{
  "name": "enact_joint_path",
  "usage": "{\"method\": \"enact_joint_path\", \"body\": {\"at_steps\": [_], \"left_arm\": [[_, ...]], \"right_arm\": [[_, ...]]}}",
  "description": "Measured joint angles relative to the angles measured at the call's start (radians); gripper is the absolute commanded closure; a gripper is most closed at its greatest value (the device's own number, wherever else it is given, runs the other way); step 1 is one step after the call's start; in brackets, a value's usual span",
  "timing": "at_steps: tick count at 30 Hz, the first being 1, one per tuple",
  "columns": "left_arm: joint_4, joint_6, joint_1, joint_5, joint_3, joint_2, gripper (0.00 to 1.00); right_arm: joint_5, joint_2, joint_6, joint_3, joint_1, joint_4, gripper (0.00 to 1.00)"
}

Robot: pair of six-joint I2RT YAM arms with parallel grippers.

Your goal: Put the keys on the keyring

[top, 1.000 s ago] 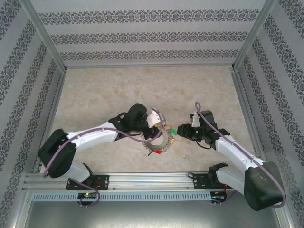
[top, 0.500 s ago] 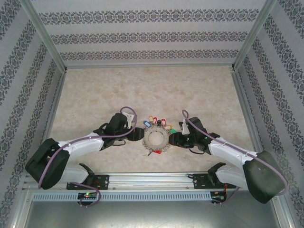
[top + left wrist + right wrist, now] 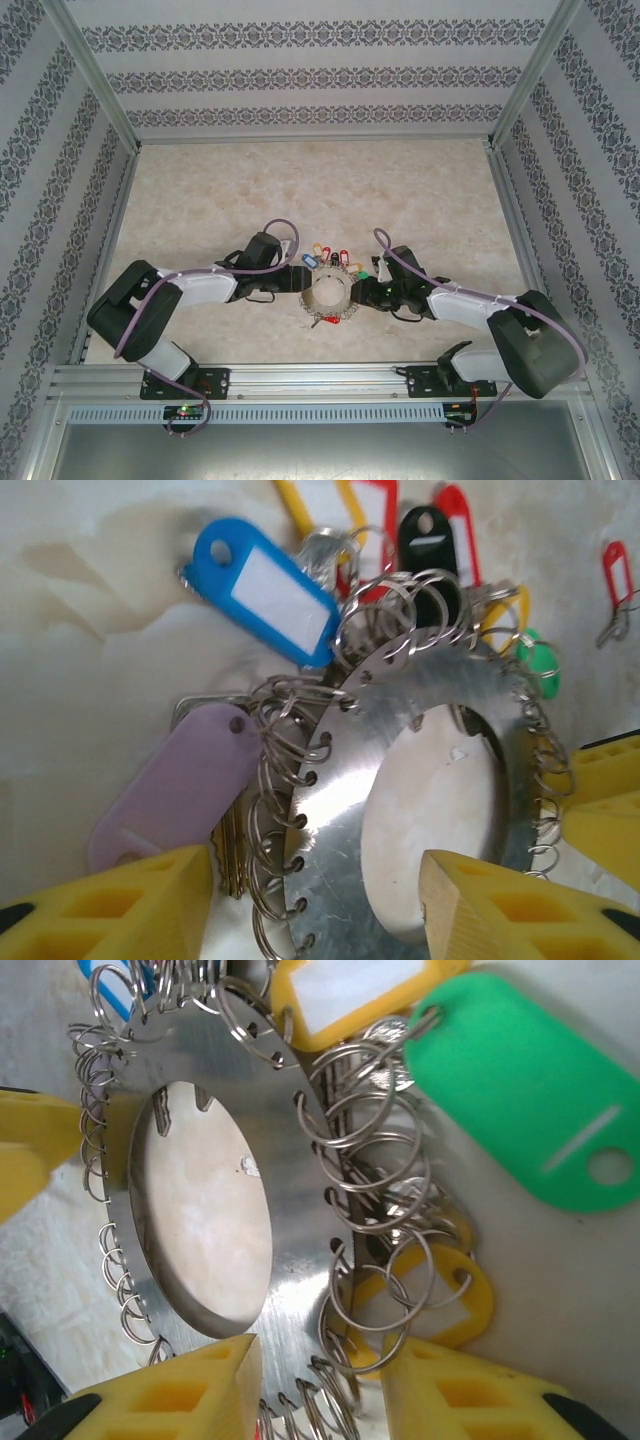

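Note:
The keyring (image 3: 328,290), a flat grey metal ring fringed with split rings and coloured tags, lies flat on the table. My left gripper (image 3: 297,284) is low at its left rim. In the left wrist view the left gripper (image 3: 318,865) is open, one yellow finger outside the keyring (image 3: 400,740) band and one over its hole, with gaps on both sides. My right gripper (image 3: 368,290) is at the right rim. There the right gripper (image 3: 320,1350) also stands open across the keyring (image 3: 290,1210) band and its split rings. A small key with a red tag (image 3: 615,575) lies apart from the ring. A yellow tag (image 3: 455,1300) lies under the split rings.
Blue (image 3: 265,585), lilac (image 3: 175,780) and green (image 3: 530,1100) tags fan out round the ring. A small red piece (image 3: 322,321) lies just in front of it. The aluminium frame rail (image 3: 320,375) runs close behind the arms' bases, and patterned walls enclose the marbled table (image 3: 200,190).
A second ago the left gripper was part open above the keyring on the table, with the right gripper further right. The ring still lies flat, and both grippers have come down low at its sides.

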Motion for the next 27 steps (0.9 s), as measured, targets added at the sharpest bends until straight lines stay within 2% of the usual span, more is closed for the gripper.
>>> {"method": "enact_joint_path", "body": {"at_steps": [7,14,18,22,27], "left_arm": [[0.038,-0.018,0.009,0.033,0.021,0.040,0.48],[0.050,-0.017,0.015,0.055,0.021,0.047,0.52],[0.069,-0.021,0.014,0.067,0.021,0.061,0.58],[0.089,-0.026,0.015,0.086,0.023,0.071,0.58],[0.097,-0.046,0.021,0.097,0.022,0.073,0.55]], "right_arm": [[-0.031,0.070,0.009,0.020,0.005,0.072,0.65],[-0.042,0.089,0.025,0.021,0.013,0.124,0.77],[-0.047,0.089,0.027,0.021,0.013,0.147,0.75],[-0.046,0.089,0.026,0.021,0.013,0.158,0.76],[-0.068,0.085,0.022,0.021,0.003,0.167,0.87]]}}
